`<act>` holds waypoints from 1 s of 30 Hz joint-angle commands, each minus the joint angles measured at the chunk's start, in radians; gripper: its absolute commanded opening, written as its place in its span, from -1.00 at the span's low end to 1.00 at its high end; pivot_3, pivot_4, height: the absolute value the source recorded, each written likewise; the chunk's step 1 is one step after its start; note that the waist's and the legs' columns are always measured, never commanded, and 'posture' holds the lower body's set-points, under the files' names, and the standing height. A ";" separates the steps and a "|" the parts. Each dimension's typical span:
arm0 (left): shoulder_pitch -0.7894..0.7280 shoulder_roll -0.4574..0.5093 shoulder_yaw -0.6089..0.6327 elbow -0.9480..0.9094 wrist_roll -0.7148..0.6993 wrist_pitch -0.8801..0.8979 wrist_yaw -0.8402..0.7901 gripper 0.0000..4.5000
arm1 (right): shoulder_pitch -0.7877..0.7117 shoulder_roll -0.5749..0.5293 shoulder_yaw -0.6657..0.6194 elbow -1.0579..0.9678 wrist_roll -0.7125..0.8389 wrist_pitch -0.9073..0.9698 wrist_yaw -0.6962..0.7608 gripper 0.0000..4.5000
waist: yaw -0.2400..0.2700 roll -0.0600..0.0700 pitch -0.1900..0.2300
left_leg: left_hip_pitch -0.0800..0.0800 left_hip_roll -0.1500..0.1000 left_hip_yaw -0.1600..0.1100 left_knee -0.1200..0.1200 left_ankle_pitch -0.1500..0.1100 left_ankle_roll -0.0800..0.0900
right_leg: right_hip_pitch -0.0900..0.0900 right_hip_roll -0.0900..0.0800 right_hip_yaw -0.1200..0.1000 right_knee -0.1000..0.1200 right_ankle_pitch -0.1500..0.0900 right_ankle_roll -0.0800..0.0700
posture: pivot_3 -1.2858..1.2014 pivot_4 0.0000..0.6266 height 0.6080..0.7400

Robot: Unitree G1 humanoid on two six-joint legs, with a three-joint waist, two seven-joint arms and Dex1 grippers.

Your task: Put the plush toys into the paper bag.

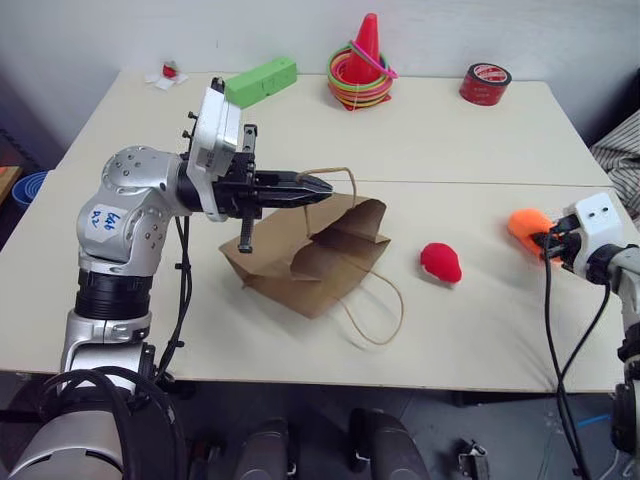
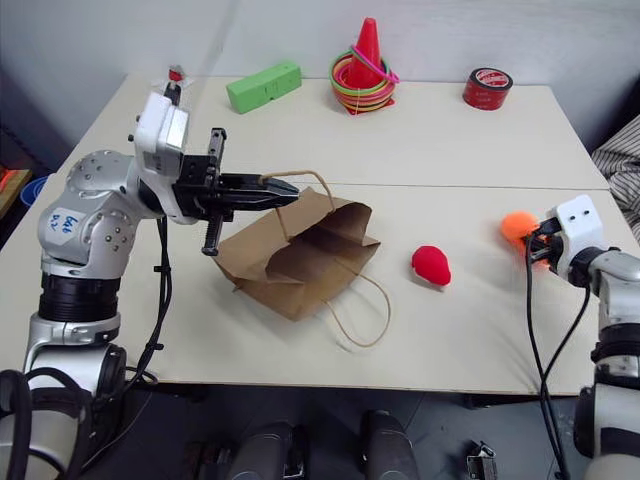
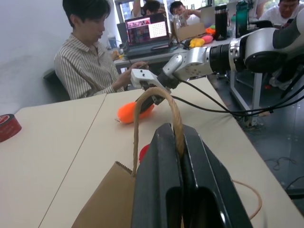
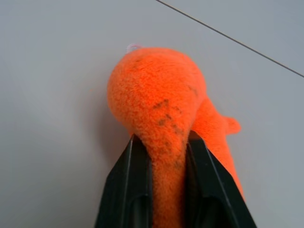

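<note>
Neither toy bagged yet: left end effector [image 1: 318,187] pinches paper bag [image 1: 310,255] handle, right end effector [image 4: 164,145] clamps orange plush [image 4: 166,114] at 3 o'clock on counter [image 1: 450,140], red plush [image 1: 441,262] w/ nothing on it.

Our head pair looks down over the same counter [image 1: 400,150]; our wrist cameras sit close along each arm's jaws.
</note>
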 commanded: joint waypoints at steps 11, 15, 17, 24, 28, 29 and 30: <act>-0.033 0.018 0.001 0.024 -0.027 0.031 -0.028 -1.00 | 0.172 0.072 0.145 -1.150 0.403 0.515 0.104 -0.98 | 0.005 0.001 0.001 | 0.001 0.000 -0.001 0.001 0.000 -0.002 | 0.000 0.000 0.000 0.001 0.000 0.000 | 0.03 -0.52 1.00; -0.044 0.000 -0.011 0.026 -0.033 0.034 -0.032 -1.00 | 0.093 0.201 0.272 -1.165 0.363 0.585 0.009 -0.98 | 0.007 0.001 0.001 | -0.001 0.000 -0.002 0.001 0.000 -0.002 | -0.001 0.000 -0.001 0.001 0.000 0.000 | 0.03 -0.52 1.00; -0.048 -0.011 -0.010 0.028 -0.037 0.035 -0.028 -1.00 | 0.067 0.244 0.323 -1.127 0.304 0.564 -0.031 -0.98 | 0.007 0.001 0.001 | -0.002 0.000 -0.002 0.001 0.000 -0.002 | -0.001 0.000 -0.001 0.000 0.000 0.000 | 0.03 -0.52 1.00; -0.039 -0.059 -0.014 0.011 -0.038 0.018 -0.005 -1.00 | 0.013 0.424 0.448 -1.065 0.210 0.583 -0.133 -0.98 | 0.001 0.001 0.001 | -0.003 -0.001 -0.002 0.001 0.000 -0.001 | -0.003 0.002 -0.002 0.001 0.000 0.000 | 0.03 -0.52 1.00; -0.025 -0.071 -0.019 0.017 -0.029 0.000 -0.006 -1.00 | -0.027 0.492 0.538 -0.980 0.110 0.530 -0.164 -0.98 | -0.002 0.001 0.001 | -0.003 -0.001 -0.002 0.001 0.000 -0.001 | -0.002 0.002 -0.001 0.001 0.000 0.000 | 0.03 -0.52 1.00; -0.025 -0.075 -0.019 0.017 -0.030 -0.001 -0.004 -1.00 | -0.033 0.520 0.544 -0.953 0.102 0.510 -0.172 -0.98 | -0.002 0.001 0.001 | -0.003 -0.001 -0.002 0.001 0.000 -0.001 | -0.003 0.002 -0.001 0.001 0.000 0.000 | 0.03 -0.52 1.00; -0.025 -0.078 -0.020 0.017 -0.030 -0.003 -0.003 -1.00 | -0.036 0.534 0.557 -0.927 0.082 0.471 -0.169 -0.98 | -0.003 0.001 0.001 | -0.002 -0.001 -0.002 0.001 0.000 -0.001 | -0.003 0.002 -0.001 0.001 0.000 0.000 | 0.03 -0.52 1.00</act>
